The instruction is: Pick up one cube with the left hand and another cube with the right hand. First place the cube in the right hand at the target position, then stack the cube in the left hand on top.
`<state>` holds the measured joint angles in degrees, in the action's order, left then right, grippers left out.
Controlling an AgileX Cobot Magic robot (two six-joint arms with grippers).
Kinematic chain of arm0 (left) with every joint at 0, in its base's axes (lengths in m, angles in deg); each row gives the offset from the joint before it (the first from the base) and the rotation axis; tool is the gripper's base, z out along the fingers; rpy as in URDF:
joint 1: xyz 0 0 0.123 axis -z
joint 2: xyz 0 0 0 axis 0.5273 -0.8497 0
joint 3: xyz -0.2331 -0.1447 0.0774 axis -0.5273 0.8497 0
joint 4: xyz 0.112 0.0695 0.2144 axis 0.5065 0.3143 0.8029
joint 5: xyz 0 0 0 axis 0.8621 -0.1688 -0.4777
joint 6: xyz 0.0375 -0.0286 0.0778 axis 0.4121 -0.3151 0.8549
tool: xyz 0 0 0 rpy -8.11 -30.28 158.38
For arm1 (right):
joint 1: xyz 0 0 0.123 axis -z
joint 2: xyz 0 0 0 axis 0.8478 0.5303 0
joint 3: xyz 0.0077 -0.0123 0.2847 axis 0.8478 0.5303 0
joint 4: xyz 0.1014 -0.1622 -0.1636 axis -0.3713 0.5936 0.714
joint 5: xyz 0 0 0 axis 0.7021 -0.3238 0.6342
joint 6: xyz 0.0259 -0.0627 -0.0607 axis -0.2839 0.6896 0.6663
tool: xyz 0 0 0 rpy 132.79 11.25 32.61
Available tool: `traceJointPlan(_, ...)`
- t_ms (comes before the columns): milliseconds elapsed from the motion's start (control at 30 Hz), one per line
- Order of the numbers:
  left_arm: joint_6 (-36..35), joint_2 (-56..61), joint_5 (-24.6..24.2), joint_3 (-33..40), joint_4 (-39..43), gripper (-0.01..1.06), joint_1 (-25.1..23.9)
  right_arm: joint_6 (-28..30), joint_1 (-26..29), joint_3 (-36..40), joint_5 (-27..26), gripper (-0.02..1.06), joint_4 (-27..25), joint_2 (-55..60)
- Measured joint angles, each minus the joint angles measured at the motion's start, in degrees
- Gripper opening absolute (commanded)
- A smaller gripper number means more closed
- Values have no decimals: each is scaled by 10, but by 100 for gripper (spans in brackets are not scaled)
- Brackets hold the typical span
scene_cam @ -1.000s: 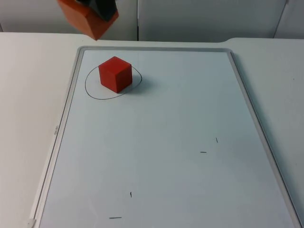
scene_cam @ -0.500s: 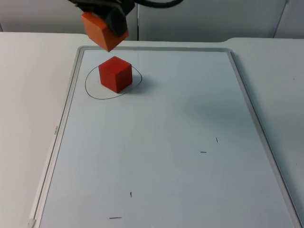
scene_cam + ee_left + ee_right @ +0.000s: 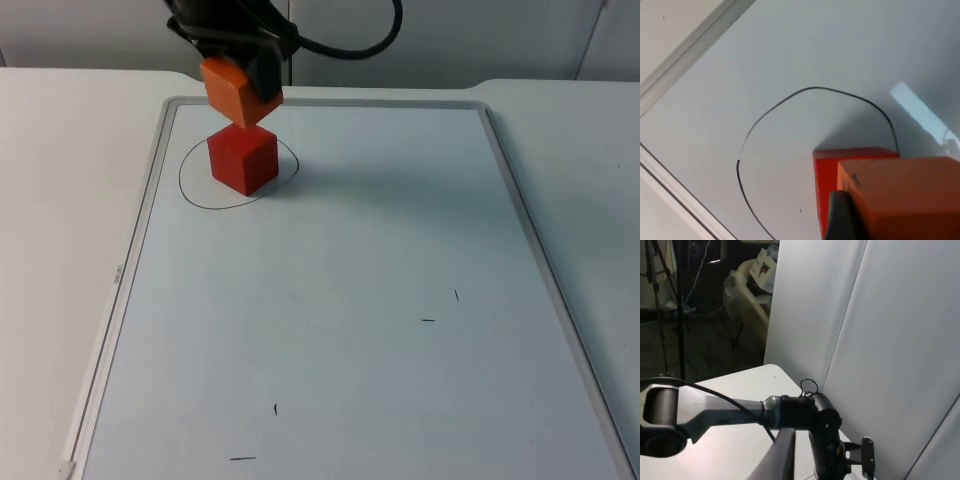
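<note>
A red cube (image 3: 243, 158) stands inside a hand-drawn black circle (image 3: 183, 185) near the whiteboard's far left corner. Directly over it hangs an orange cube (image 3: 238, 88), slightly tilted, with my left gripper (image 3: 243, 70) shut on it. Its lowest corner is right at the red cube's top; I cannot tell whether they touch. In the left wrist view the orange cube (image 3: 905, 195) covers much of the red cube (image 3: 827, 170), and the circle (image 3: 810, 89) curves around both. My right gripper (image 3: 786, 460) waits off the board, facing the grey partition.
The whiteboard's metal frame (image 3: 150, 200) runs close to the circle on its left and far sides. A few short pen marks (image 3: 428, 320) dot the board's near half. In the right wrist view a black arm (image 3: 740, 412) stretches over the table's edge.
My left gripper has come down and a little to the right with the orange cube, from high above the board's far edge to just over the red cube. The red cube has not moved.
</note>
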<state>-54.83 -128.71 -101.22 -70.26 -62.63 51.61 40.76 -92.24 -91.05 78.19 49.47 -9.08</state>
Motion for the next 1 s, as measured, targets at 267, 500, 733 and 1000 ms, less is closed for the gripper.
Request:
traceJointPlan(267,-4,-22,-6,-8,0,0,-4,0,0,0,-1,92,5,0)
traceJointPlan(500,-5,-35,-8,-9,0,0,-4,0,0,0,-1,92,5,0)
traceJointPlan(733,-5,-35,-1,-9,2,0,-4,0,0,0,-1,92,5,0)
traceJointPlan(1000,-5,-35,3,-9,2,0,-4,0,0,0,-1,92,5,0)
